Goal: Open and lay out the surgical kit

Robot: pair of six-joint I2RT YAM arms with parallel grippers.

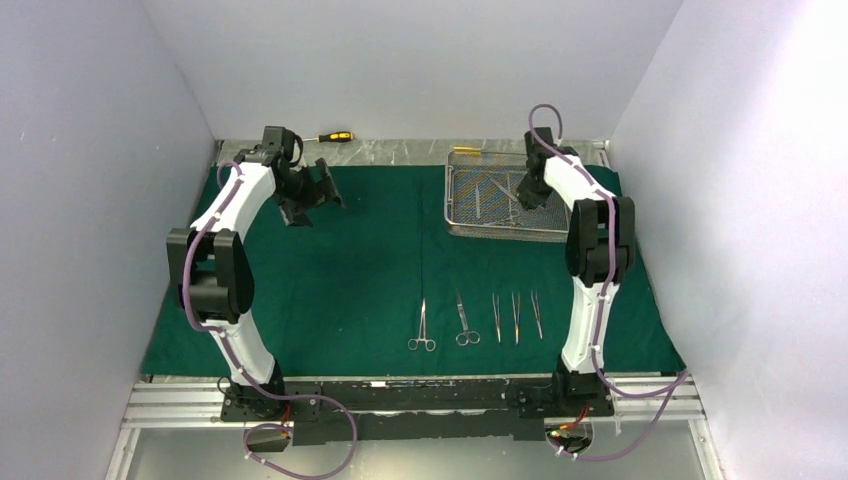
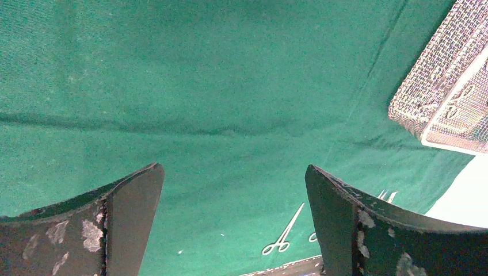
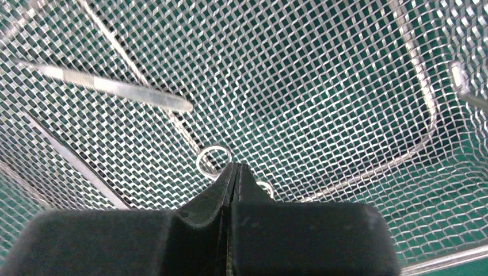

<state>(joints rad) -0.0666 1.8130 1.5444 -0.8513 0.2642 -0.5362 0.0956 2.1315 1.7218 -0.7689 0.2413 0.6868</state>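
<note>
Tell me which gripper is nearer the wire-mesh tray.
Right. The right gripper is inside the wire-mesh tray, shut at a clamp's rings; the left gripper hangs open above the green cloth, left of the tray.

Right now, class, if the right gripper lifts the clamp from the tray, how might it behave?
The clamp looks like slim steel: probably stiff and light. Its polished surface may slip or swing in the shut right gripper. Its rings could snag the mesh tray.
</note>
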